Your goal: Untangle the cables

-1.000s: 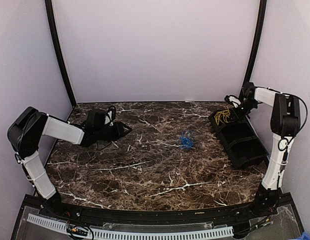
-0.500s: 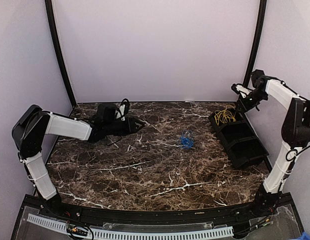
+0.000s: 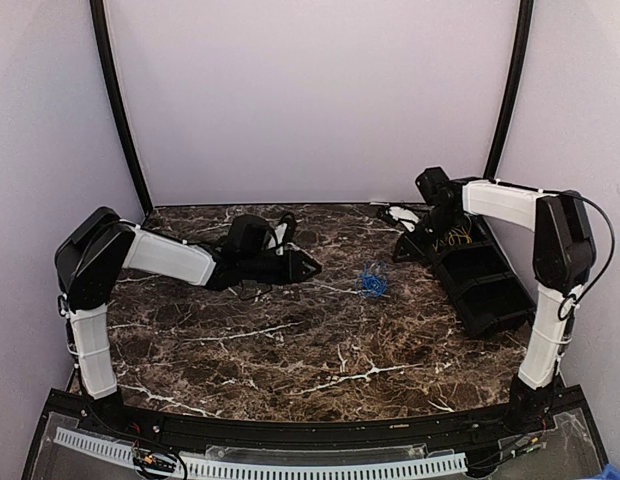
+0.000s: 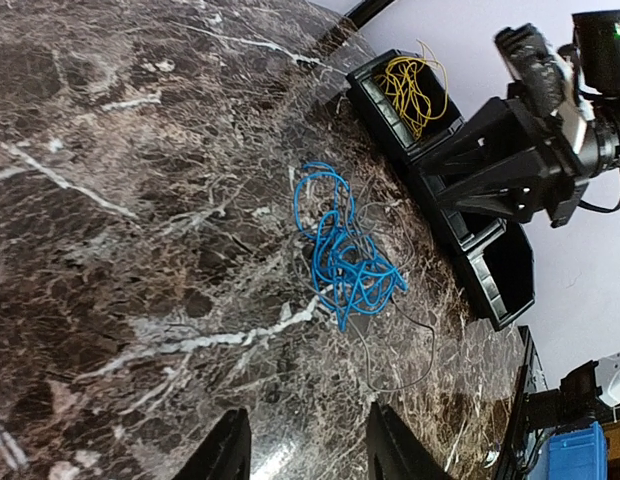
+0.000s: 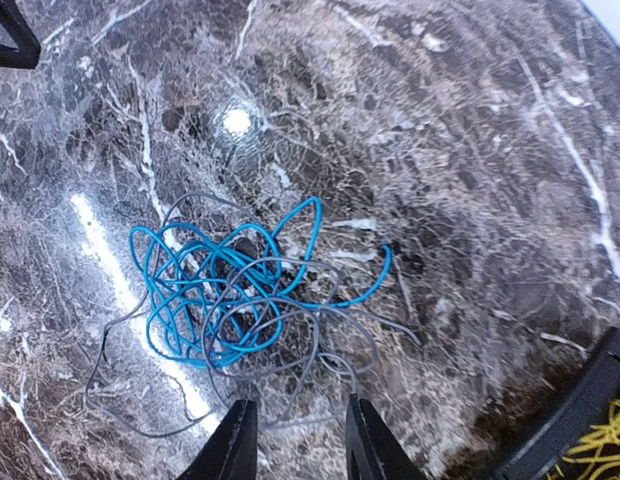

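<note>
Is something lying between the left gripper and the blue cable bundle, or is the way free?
Nothing visible blocks it. Mostly bare marble table lies between the left gripper and the blue cable bundle. A thin grey wire from the tangle trails toward the gripper, lying on the table.

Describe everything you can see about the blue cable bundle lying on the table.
The blue cable bundle is thin, glossy wire heaped in a loose knot of overlapping loops, one end curving out sideways. A thinner grey wire threads through it and trails beyond. It lies flat near the middle of the marble table, apart from the black bin. Only the table and the grey wire touch it.
</note>
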Controlling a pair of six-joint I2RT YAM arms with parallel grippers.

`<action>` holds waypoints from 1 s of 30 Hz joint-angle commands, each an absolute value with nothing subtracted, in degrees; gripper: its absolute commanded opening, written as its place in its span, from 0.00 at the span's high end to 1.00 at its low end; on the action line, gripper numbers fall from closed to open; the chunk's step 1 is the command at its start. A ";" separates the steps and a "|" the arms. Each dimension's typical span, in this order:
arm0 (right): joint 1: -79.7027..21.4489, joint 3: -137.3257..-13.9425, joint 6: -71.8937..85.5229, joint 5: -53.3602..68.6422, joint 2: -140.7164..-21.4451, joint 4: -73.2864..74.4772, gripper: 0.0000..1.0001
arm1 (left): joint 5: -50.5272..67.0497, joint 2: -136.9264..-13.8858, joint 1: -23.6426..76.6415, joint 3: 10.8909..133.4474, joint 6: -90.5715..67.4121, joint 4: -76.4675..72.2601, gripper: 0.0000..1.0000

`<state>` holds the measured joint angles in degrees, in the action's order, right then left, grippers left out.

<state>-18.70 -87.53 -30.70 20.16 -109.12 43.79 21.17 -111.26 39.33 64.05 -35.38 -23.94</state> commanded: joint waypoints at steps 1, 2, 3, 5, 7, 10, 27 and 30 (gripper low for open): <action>-20.24 -88.79 -30.00 18.87 -113.56 39.86 0.67 | 23.64 -114.07 41.99 67.32 -37.14 -24.64 0.57; -20.37 -88.73 -29.91 17.92 -114.24 39.08 0.67 | 23.97 -115.22 42.40 68.18 -37.34 -24.86 0.56; -20.34 -88.73 -29.93 17.08 -114.85 38.58 0.67 | 24.07 -115.79 43.01 68.63 -37.48 -24.87 0.56; -20.39 -88.88 -30.33 15.67 -116.10 38.16 0.67 | 24.22 -117.21 43.80 70.07 -37.96 -24.66 0.56; -20.39 -89.03 -30.70 15.16 -117.27 37.99 0.67 | 24.45 -118.35 44.15 71.10 -38.55 -25.10 0.56; -20.39 -89.45 -30.81 14.42 -118.32 37.33 0.68 | 24.37 -118.78 44.21 71.61 -39.06 -25.32 0.56; -20.30 -89.60 -33.34 6.52 -114.75 39.37 0.69 | 25.20 -118.38 44.27 71.77 -39.06 -23.81 0.59; -20.30 -91.08 -33.15 7.40 -117.48 39.49 0.68 | 25.06 -118.47 44.29 72.00 -38.99 -23.91 0.59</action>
<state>-20.16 -90.26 -32.56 8.45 -116.75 40.16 24.62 -119.46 44.27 71.13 -38.98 -23.70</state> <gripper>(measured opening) 0.315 0.410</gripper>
